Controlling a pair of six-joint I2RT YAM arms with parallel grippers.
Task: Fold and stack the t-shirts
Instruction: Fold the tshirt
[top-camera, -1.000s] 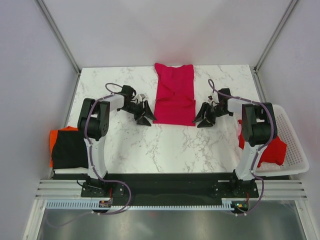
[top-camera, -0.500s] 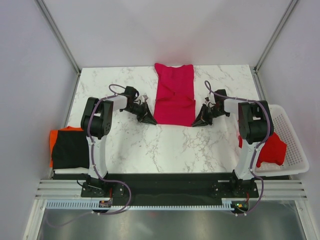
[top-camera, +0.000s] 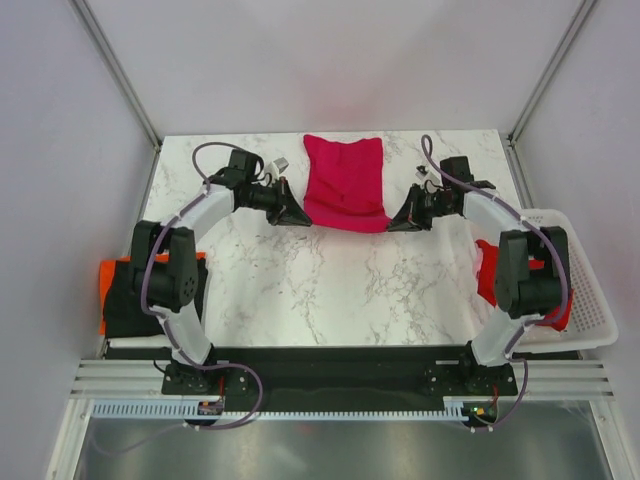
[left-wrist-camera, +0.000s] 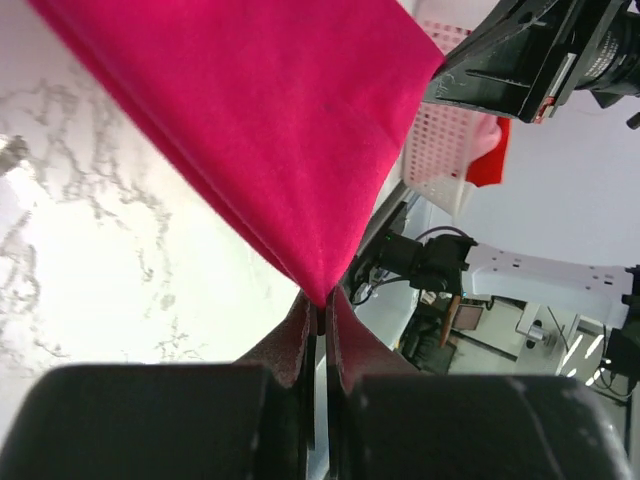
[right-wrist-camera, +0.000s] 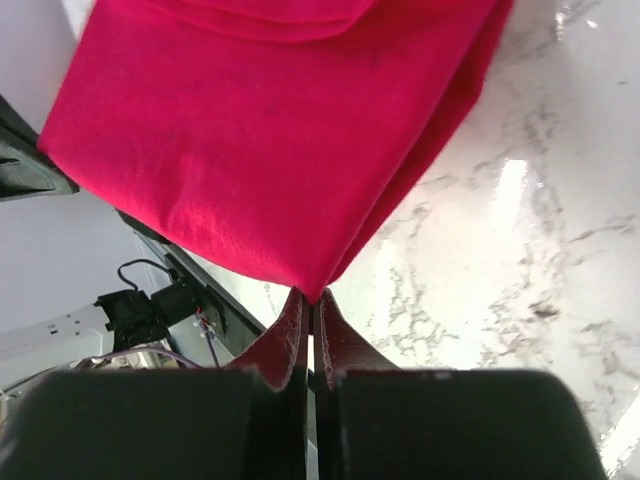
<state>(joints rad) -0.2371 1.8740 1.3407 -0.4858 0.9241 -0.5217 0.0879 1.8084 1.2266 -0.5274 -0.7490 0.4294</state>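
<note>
Holding the crimson-pink t-shirt (top-camera: 345, 180) by its two near corners, one tool at each.

Lying at the near-left edge of the worktop (top-camera: 330, 290), beside the left arm: a black t-shirt (top-camera: 132, 305) on top of an orange t-shirt (top-camera: 106, 272), both well apart from the grip. Clamping the pink cloth's near-left corner in the left tool (top-camera: 297, 216), fingers pressed fully together on the fabric. Stretching the near hem between the two tools in a shallow sag, with the far part of the garment resting on the marble near the back edge. Pinching the near-right corner in the right tool (top-camera: 397, 222), likewise closed tight on cloth. Sitting at the far right, partly hidden behind the right arm: a white lattice basket (top-camera: 590, 300) containing a red t-shirt (top-camera: 487, 282).
</note>
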